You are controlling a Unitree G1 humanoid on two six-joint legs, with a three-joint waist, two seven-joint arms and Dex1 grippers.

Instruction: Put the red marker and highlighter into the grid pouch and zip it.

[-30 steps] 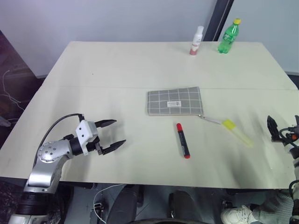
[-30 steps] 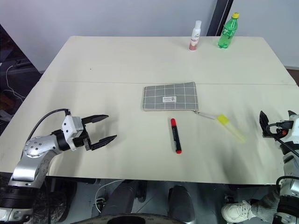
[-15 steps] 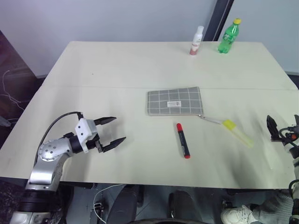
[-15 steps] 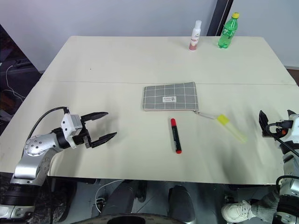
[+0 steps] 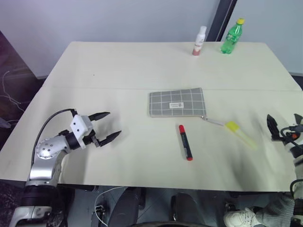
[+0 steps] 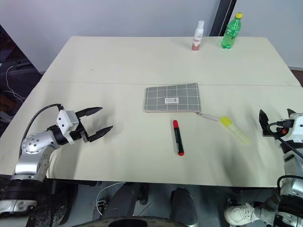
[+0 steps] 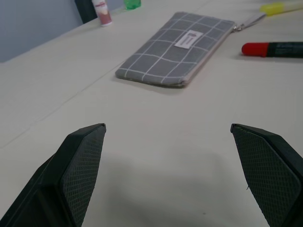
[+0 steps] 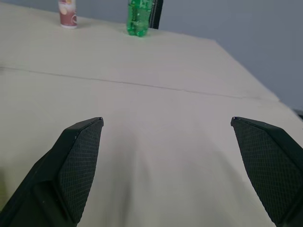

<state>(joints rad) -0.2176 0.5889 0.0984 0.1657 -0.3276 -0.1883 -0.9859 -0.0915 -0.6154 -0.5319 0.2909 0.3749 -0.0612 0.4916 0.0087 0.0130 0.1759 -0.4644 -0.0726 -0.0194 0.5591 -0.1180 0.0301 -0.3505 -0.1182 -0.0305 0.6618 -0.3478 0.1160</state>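
Both jaws stand wide and empty; your right gripper (image 5: 283, 127) is nearer the pale yellow translucent highlighter (image 5: 241, 134), which lies diagonally on the tabletop.

bare lab or test room, plain cream table (image 5: 118, 66), blank grey wall (image 5: 118, 19), loose cables on floor (image 5: 9, 94)

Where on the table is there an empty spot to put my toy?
The biggest bare patch lies between the grid pouch and the far bottles: the green bottle and the white and pink bottle. Bare table also lies between the left gripper and the red marker. It is crowded around pouch, marker and highlighter.
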